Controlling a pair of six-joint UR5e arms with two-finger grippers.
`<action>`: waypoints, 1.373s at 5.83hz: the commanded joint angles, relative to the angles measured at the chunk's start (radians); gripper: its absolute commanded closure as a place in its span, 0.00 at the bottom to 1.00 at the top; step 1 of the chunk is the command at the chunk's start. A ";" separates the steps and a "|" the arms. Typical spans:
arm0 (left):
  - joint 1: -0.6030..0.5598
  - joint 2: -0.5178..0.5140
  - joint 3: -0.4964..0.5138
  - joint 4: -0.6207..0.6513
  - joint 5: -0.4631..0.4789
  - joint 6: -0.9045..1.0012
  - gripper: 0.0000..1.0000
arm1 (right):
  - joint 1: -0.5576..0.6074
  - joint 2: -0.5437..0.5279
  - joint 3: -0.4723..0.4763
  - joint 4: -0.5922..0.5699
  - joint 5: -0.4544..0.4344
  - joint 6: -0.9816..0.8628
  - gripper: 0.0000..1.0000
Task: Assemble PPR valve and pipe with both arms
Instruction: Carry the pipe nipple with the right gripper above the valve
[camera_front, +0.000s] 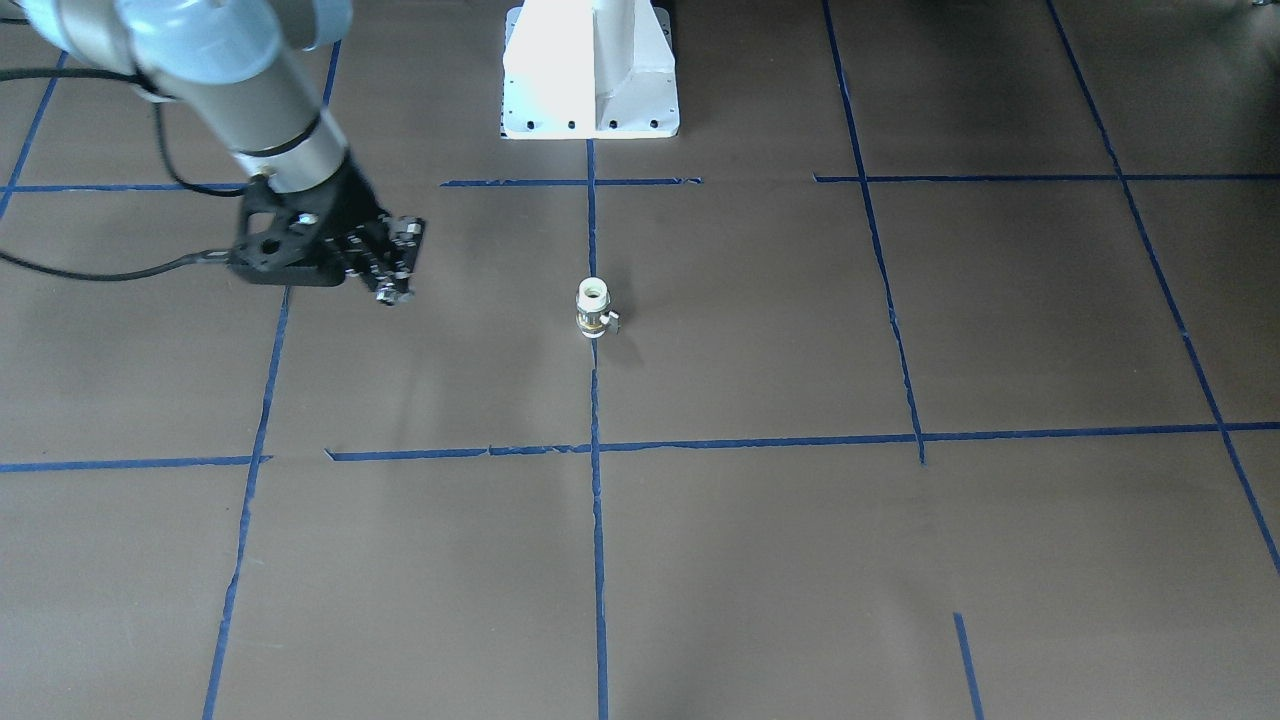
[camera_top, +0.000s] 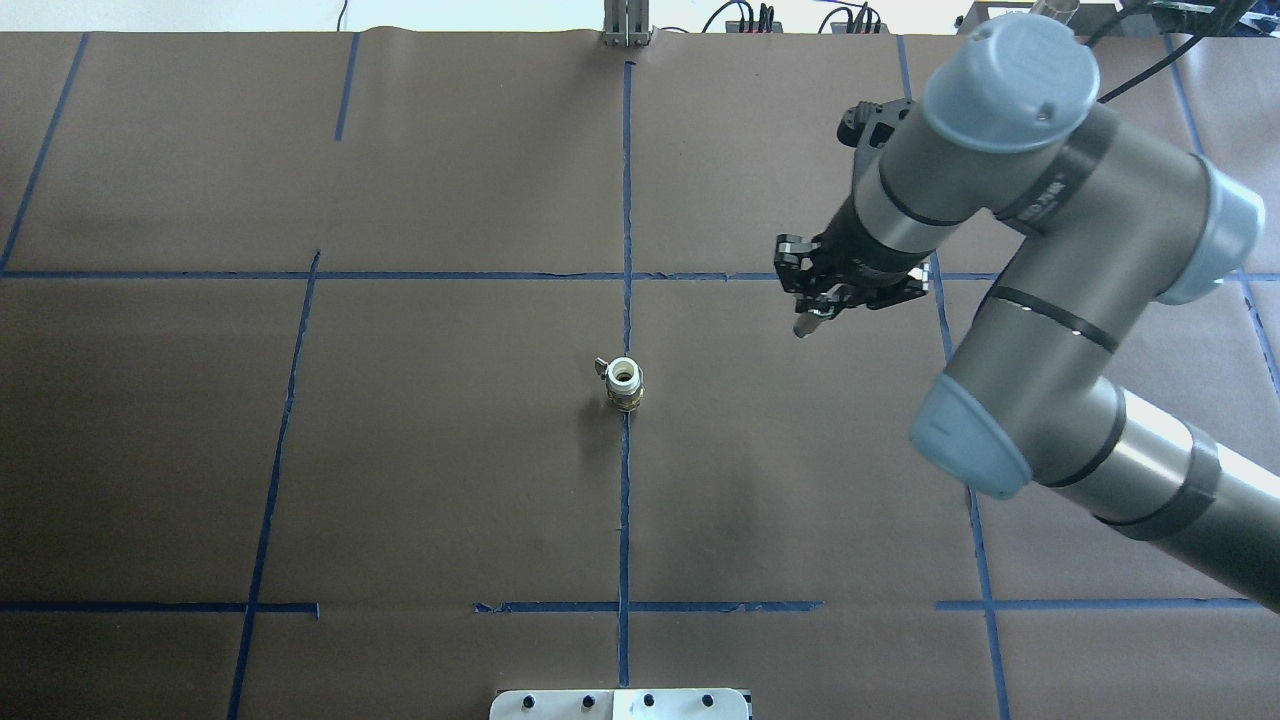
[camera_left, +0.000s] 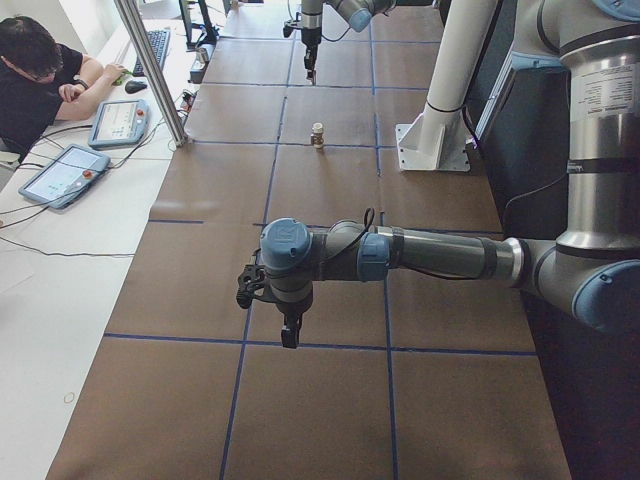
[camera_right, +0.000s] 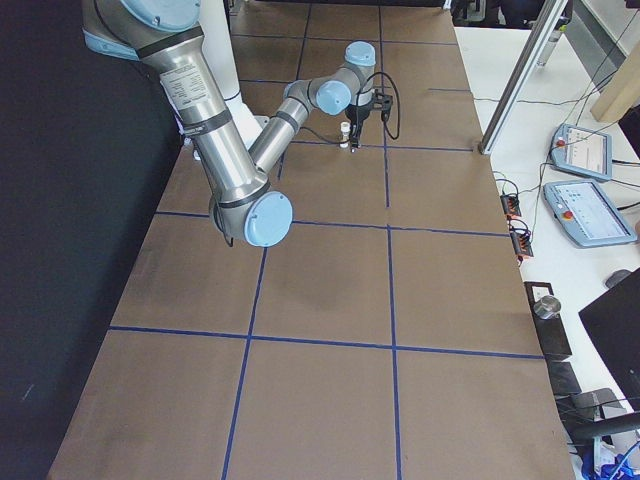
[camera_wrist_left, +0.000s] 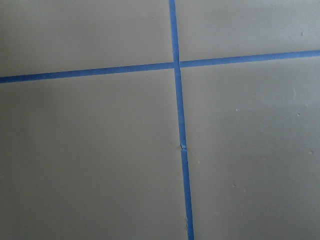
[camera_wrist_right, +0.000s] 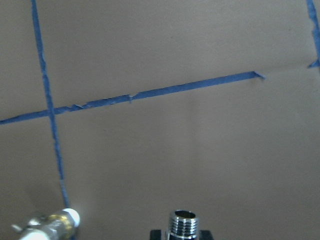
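The PPR valve (camera_front: 594, 310) stands upright on the brown table at the middle tape line, white end up, lever to one side. It also shows in the overhead view (camera_top: 623, 383) and low left in the right wrist view (camera_wrist_right: 50, 225). My right gripper (camera_top: 812, 312) hangs above the table off to the valve's side, shut on the chrome pipe fitting (camera_front: 392, 294), whose threaded open end (camera_wrist_right: 183, 224) shows. My left gripper (camera_left: 289, 335) shows only in the exterior left view, far from the valve, pointing down; I cannot tell if it is open or shut.
The white pedestal base (camera_front: 590, 70) stands behind the valve. Blue tape lines (camera_wrist_left: 177, 125) grid the table. An operator (camera_left: 40, 80) sits beside teach pendants (camera_left: 62, 172) and a metal post (camera_left: 150, 70) on the far side.
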 joint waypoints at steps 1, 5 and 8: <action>0.000 -0.002 -0.001 0.000 -0.001 0.001 0.00 | -0.108 0.145 -0.042 -0.057 -0.130 0.309 1.00; 0.000 -0.003 -0.001 0.000 -0.001 0.001 0.00 | -0.194 0.317 -0.271 -0.061 -0.290 0.502 1.00; 0.002 -0.009 0.000 0.000 -0.001 -0.002 0.00 | -0.231 0.309 -0.268 -0.096 -0.295 0.503 1.00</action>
